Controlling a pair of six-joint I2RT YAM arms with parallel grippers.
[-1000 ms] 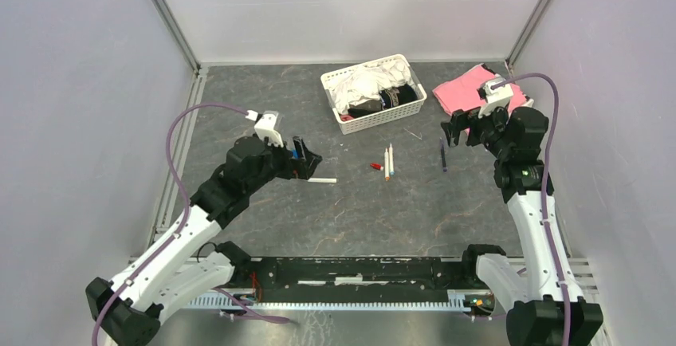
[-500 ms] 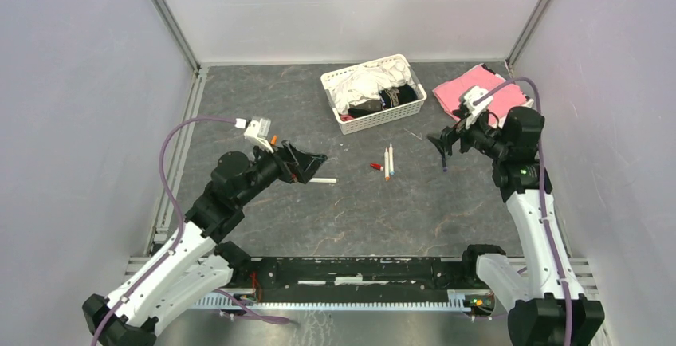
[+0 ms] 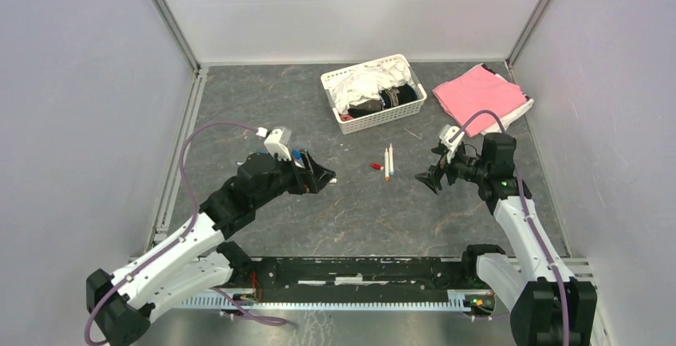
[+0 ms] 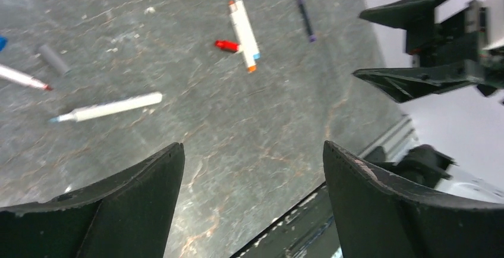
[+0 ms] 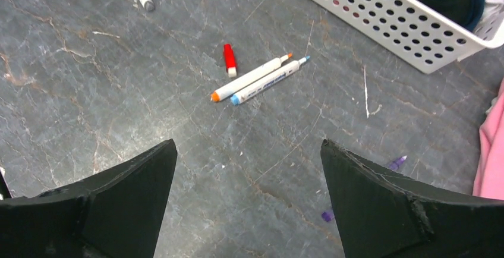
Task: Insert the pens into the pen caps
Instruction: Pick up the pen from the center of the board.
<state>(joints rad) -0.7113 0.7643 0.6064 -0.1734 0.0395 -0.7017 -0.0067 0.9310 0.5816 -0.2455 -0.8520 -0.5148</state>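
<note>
Pale walls (image 3: pixel 80 83) enclose grey tabletop (image 3: pixel 359 210) bearing pens (image 3: pixel 388 163).

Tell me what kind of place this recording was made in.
Probably a lab robot test cell: plain panel walls on aluminium posts enclose a dark tabletop, a left arm and right arm are bolted at its near edge, and pens and a basket lie on it.

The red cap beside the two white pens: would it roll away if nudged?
The red cap lies on its side and looks round, so a sideways nudge would probably roll it. It is tiny beside the orange-tipped pen, so likely very light and easily flicked. It looks like hard plastic, probably stiff.
</note>
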